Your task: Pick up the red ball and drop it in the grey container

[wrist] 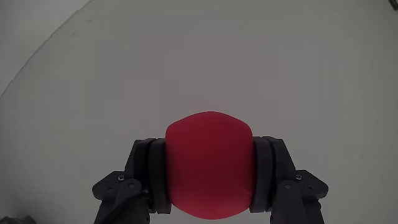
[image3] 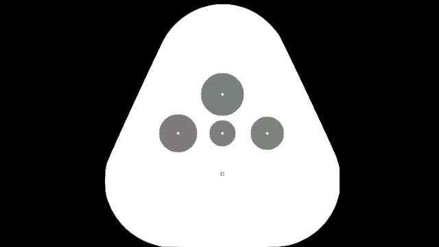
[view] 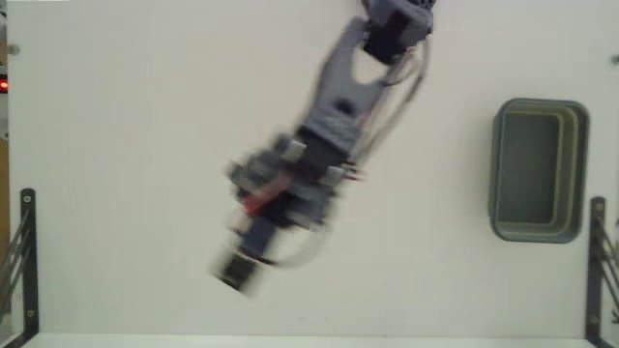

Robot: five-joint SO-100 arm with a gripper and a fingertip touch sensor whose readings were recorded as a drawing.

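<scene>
No writing or label can be read anywhere. In the wrist view the gripper [wrist: 209, 171] pinches the ball [wrist: 209, 165] between its two black pads [wrist: 152, 171], which press in its sides, with bare white table [wrist: 199, 56] beyond it. In the fixed view the arm [view: 334, 101] is blurred and reaches from the top edge toward lower left. The container [view: 539, 169] sits well apart near the right edge, with open table between.

Plain white counter [view: 145, 116] under soft, even light. Black metal brackets [view: 23, 253] at both lower corners in the fixed view. Small red light [view: 4, 85] at the left edge.
</scene>
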